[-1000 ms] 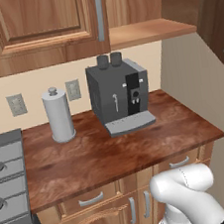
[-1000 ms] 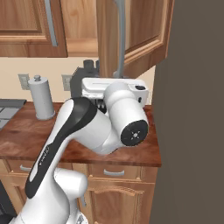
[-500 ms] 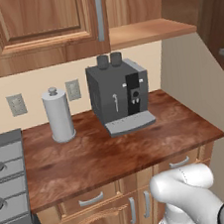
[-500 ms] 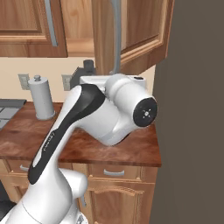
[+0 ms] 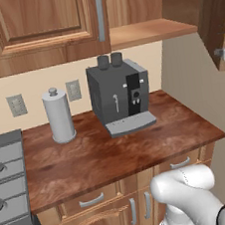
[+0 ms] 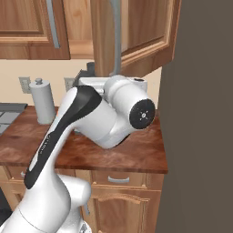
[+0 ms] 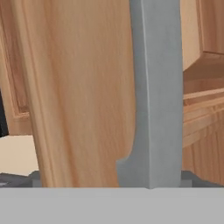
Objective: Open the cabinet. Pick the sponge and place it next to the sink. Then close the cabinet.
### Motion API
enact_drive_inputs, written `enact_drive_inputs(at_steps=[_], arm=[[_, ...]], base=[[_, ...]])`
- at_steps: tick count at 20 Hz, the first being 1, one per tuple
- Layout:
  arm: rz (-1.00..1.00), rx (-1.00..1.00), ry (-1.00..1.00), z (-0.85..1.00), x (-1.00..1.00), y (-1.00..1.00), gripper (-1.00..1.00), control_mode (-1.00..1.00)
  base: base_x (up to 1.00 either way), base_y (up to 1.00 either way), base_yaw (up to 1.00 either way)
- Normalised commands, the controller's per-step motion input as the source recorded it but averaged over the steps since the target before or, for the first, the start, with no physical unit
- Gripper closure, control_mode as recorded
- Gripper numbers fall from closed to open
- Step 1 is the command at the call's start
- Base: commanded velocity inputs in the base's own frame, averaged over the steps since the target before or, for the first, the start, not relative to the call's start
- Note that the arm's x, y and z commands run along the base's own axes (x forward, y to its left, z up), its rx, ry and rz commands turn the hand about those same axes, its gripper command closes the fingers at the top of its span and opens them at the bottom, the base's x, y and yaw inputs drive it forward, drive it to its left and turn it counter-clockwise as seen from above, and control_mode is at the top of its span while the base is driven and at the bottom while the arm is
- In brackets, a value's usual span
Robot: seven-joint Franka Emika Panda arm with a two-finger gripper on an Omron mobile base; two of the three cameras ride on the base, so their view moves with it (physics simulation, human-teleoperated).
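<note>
Right-hand door [image 6: 136, 32] of the cabinet [image 5: 38, 29] has swung further closed than a second ago; in the left base view its edge [image 5: 217, 15] now sits farther from the right frame border. Arm [image 6: 113, 113] has rolled, and its round joint cap has moved up and right.

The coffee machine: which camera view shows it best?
The left base view: the coffee machine stands there whole and unblocked on the counter. In the right base view the arm hides nearly all of it. The hand view gives the door handle instead.
</note>
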Motion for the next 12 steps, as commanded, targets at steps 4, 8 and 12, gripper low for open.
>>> enact_drive_inputs(at_steps=[4,8,12], arm=[[0.0,0.06,-0.04,-0.26,1.0,0.42,-1.0,-1.0],[0.0,0.06,-0.04,-0.13,1.0,0.37,-1.0,-1.0],[0.0,0.05,-0.01,-0.06,1.0,0.28,-1.0,-1.0]], base=[[0.0,0.0,0.0],[0.0,0.0,0.0],[0.0,0.0,0.0]])
